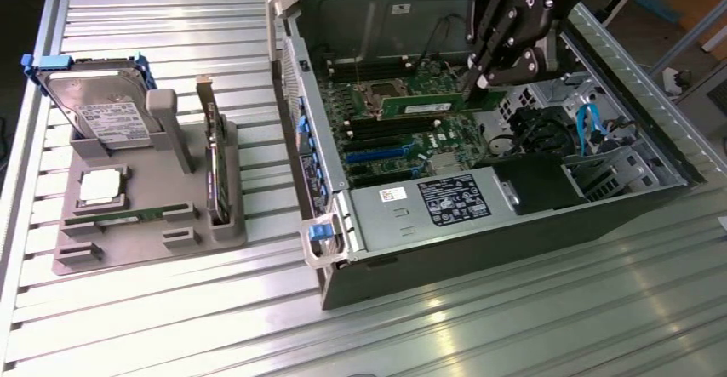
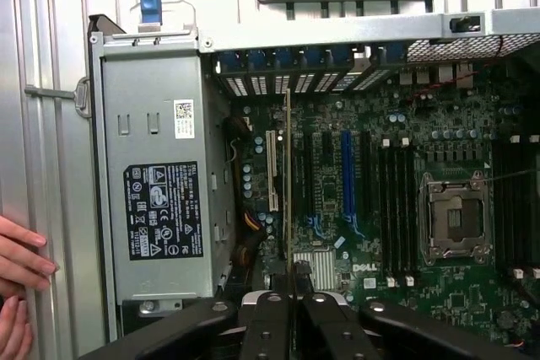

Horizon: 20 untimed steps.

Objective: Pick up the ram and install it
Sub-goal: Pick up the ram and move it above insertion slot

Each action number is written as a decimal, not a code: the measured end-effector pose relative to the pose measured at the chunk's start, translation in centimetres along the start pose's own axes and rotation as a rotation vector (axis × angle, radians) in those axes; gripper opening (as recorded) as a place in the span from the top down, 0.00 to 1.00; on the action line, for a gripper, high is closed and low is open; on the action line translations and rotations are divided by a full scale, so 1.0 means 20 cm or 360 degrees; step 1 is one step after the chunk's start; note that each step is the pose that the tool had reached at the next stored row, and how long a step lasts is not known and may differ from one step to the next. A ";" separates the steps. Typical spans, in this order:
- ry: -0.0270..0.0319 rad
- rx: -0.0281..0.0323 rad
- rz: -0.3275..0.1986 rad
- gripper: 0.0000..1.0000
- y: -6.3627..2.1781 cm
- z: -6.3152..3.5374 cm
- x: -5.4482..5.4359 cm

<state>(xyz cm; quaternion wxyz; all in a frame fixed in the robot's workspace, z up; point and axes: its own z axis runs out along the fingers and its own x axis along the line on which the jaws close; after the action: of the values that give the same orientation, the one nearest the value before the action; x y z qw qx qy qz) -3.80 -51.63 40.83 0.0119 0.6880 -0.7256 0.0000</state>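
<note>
Pincer (image 1: 478, 84) closed nearly all the way, clamped on the ram (image 1: 420, 103) by its thin faces. In the exterior view the hold sits toward the stick's end on that view's right, and the rest of the green stick reaches out to the left.

Ram is inside the open computer case (image 1: 477, 258), high over the main board (image 1: 386, 151) and away from the processor socket (image 2: 456, 217). Its lower edge is clear of the board. In the wrist view the ram (image 2: 288, 174) appears edge-on as a thin line running straight out from between the fingers (image 2: 268, 314). The dark memory slots (image 2: 395, 208) lie off to one side of that line, beside the socket.

Second stick (image 1: 114, 216) stands on edge in the grey tray (image 1: 148, 245), well apart from the case.

Risks, as judged:
- The hold is off-centre, so downward force could pivot the stick and seat one end first, or jam it.
- The stick and slots look offset in the wrist view. If the edge lands beside a slot, it would press on board parts.
- Small contact area; the stick could slip between the fingers under load.
- A person's hand (image 2: 18, 280) rests just outside the case wall, close to the arm's working space.
</note>
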 end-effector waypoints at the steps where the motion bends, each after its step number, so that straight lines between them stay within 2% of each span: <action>1: -0.00036 0.00002 0.0000 0.88 0.000 0.000 0.00; 6: -0.00265 0.00023 0.0000 0.88 0.000 0.000 0.00; 13: -0.00275 0.00021 -0.0001 0.88 0.000 0.001 -0.01; 20: -0.00280 0.00022 -0.0001 0.88 0.003 0.005 -0.05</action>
<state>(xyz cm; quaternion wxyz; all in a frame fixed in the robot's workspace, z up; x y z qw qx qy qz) -3.80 -50.66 40.73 0.0050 0.6881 -0.7256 -0.0056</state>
